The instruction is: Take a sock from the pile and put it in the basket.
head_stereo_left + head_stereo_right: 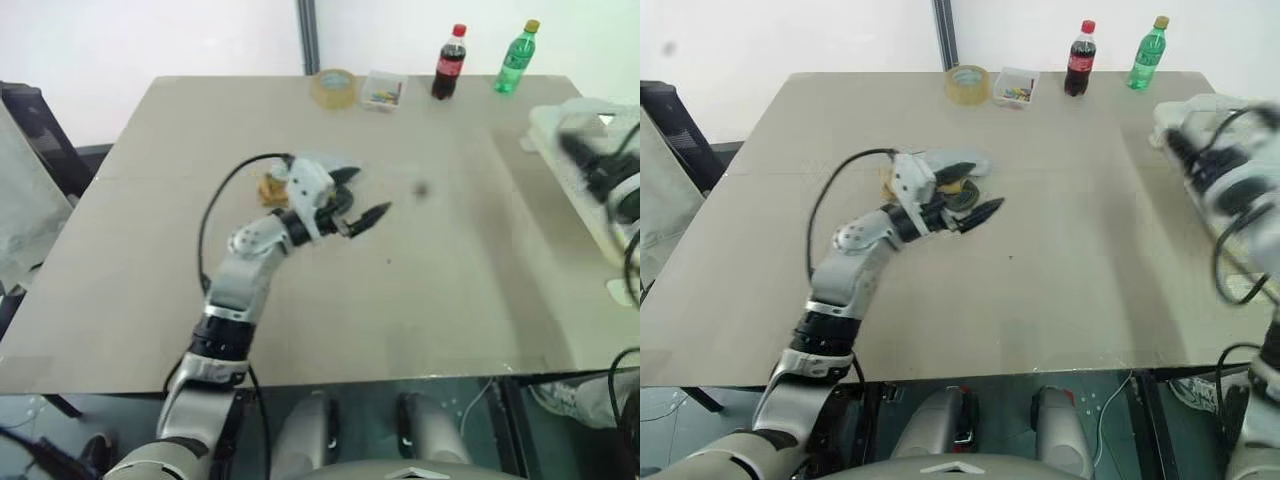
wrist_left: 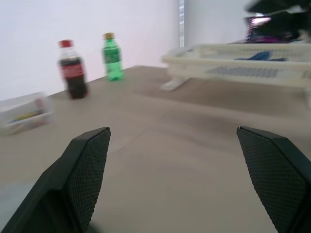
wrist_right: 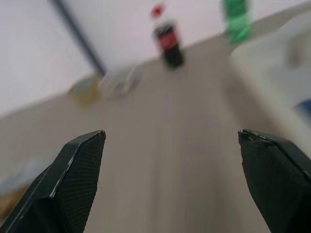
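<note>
The pile (image 1: pixel 272 188) of socks lies mid-table, with mustard and pale grey showing behind my left wrist. My left gripper (image 1: pixel 360 195) hangs just right of the pile, open and holding nothing; its fingers (image 2: pixel 87 165) stand wide apart in the left wrist view. The cream basket (image 1: pixel 548 125) sits at the table's right edge, and a blue sock (image 2: pixel 260 56) lies inside it. My right gripper (image 3: pixel 170 184) is open and empty. Its blurred arm (image 1: pixel 592 165) is over the basket.
Along the far edge stand a tape roll (image 1: pixel 334 87), a small clear box (image 1: pixel 383 90), a cola bottle (image 1: pixel 450 62) and a green bottle (image 1: pixel 516 57). Bare tabletop (image 1: pixel 440 270) stretches between the pile and the basket.
</note>
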Controlling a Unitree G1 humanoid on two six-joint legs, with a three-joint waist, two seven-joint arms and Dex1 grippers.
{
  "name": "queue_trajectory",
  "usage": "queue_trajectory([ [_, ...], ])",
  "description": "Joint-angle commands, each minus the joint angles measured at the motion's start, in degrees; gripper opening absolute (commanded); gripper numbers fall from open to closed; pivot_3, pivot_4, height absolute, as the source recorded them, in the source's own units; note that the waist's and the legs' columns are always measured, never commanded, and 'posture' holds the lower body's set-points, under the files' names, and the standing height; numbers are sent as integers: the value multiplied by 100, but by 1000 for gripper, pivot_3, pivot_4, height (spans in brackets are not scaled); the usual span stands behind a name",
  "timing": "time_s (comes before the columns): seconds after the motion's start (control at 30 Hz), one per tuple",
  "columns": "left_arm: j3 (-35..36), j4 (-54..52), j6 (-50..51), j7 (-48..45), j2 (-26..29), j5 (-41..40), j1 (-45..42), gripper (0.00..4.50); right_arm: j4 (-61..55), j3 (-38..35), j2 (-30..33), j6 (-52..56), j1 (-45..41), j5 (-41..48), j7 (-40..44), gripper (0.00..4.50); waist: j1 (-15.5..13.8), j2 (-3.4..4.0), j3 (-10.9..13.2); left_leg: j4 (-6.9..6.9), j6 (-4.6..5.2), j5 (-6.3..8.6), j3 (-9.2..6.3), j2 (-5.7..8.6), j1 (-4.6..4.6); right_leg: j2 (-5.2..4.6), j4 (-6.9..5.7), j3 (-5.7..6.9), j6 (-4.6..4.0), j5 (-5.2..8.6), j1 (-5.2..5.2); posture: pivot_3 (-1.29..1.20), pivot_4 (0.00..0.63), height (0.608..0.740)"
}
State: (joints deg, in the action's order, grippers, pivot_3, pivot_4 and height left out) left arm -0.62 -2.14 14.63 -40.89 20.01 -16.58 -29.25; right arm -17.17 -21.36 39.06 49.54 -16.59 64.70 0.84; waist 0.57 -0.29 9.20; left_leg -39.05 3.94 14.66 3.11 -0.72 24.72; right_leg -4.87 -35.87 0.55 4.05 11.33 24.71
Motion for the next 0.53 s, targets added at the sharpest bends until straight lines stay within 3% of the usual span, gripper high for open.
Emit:
queue_trajectory([
  [0.03, 330, -763, 480, 260, 266, -151, 564, 4500, -310, 446, 55, -953, 668, -1021, 1365, 4451, -20, 1, 1, -2, 1, 0, 1, 4, 1, -3, 0, 0, 0, 0, 0, 0, 150, 740],
  [0.13, 638, -1415, 855, 457, 529, -217, 1551, 4500, -159, 898, -37, -1914, 1419, -1861, 2549, 4451, -23, -1, 2, -18, 18, 11, 10, 11, 0, -10, 5, -5, 4, -1, -5, 0, 150, 740],
  [0.27, 1165, -2509, 1102, 628, 663, -420, 3288, 4500, 387, 751, -35, -2879, 2228, -2220, 4063, 4451, 15, -15, 0, -17, 16, 15, 14, 0, -13, -7, 9, -8, 9, -2, -12, 0, 150, 740],
  [0.43, 1515, -3098, 1080, 729, 665, -537, 4367, 4500, 582, 407, 224, -2924, 2580, -2167, 4893, 4451, -35, -18, 4, -29, 6, 9, 14, -6, -27, -12, 0, -5, -21, 7, -21, 0, 150, 740],
  [0.53, 1614, -3260, 1040, 773, 643, -606, 4583, 4500, 577, 254, 260, -2655, 2626, -2039, 4932, 4451, -35, -20, 3, -25, -23, 27, 19, -14, -102, -24, 4, -6, -4, 21, -83, 0, 150, 740],
])
